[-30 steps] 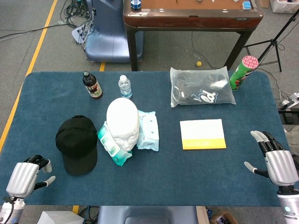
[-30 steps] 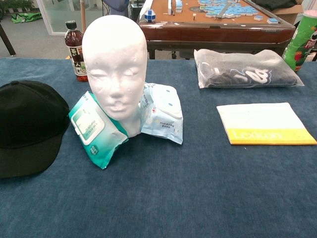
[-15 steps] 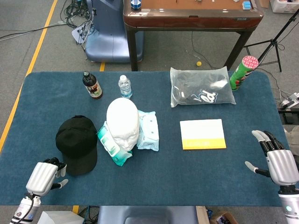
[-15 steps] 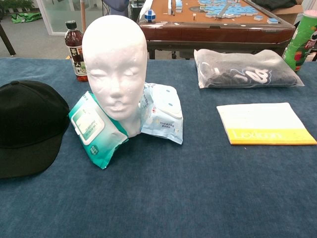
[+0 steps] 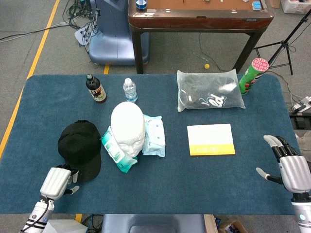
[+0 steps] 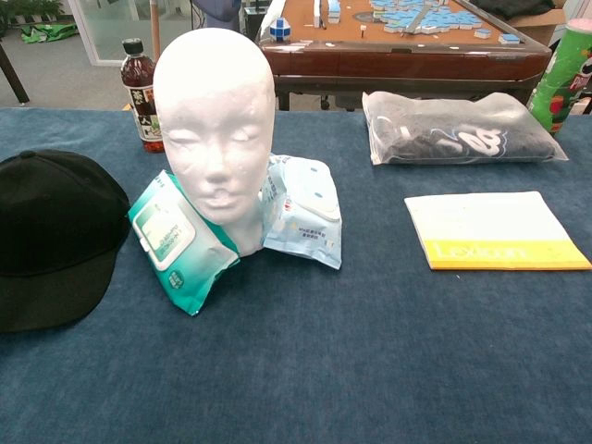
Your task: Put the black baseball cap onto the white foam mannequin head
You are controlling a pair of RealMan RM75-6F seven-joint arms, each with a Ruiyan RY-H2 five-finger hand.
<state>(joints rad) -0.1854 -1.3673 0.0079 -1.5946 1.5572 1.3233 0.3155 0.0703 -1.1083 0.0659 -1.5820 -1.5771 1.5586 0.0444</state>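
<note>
**Left hand beside the cap's brim, mannequin head bare**

A yellow-and-white booklet (image 6: 498,230) lies on the blue table (image 5: 170,184), the word "Lexicon" printed along its yellow strip. A dark drink bottle (image 6: 141,95) carries a label with writing too small to read. The wet-wipe packs and the green can also bear print that cannot be made out.

The left hand (image 5: 59,180) sits at the table's near edge, back upward, fingers curled in with the thumb sticking out to the side; it appears to hold nothing. Just beyond its fingertips lies the brim of the black baseball cap (image 5: 79,148), resting flat on the table; whether they touch cannot be told. The right hand (image 5: 290,167) hovers by the table's near right corner, fingers (image 5: 276,143) spread and straight, holding nothing, well apart from everything.

The white foam mannequin head (image 6: 215,120) stands upright just beside the cap, bare, propped between a green wipe pack (image 6: 176,242) and a pale blue wipe pack (image 6: 303,209). Farther back stand a small water bottle (image 5: 129,90), a clear bag of dark clothing (image 6: 455,127) and a green can (image 5: 253,75).
</note>
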